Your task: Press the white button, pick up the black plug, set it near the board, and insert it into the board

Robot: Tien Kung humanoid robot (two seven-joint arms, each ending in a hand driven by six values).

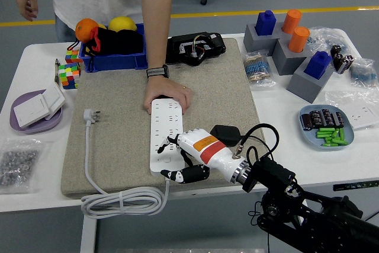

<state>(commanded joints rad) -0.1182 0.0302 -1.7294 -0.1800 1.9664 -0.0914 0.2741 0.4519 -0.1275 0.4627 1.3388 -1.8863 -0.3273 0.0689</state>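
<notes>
A white power strip (166, 128) lies lengthwise on the grey mat (118, 122). A person's hand (167, 94) presses on its far end. My right hand (177, 155) reaches in from the lower right, and its black-tipped fingers (173, 141) are spread above the strip's near end, holding nothing. The thumb (183, 175) hangs off the strip's near edge. The black plug (225, 134) rests on the mat just beyond my wrist, its cable looping back toward my arm. My left hand is out of view.
The strip's white cord (121, 201) coils at the mat's front edge, ending in a plug (90, 115) at left. A purple plate with switches (37, 111) sits far left, a blue bin (113, 44) at back, grey blocks (296, 51) and a blue dish (327, 127) at right.
</notes>
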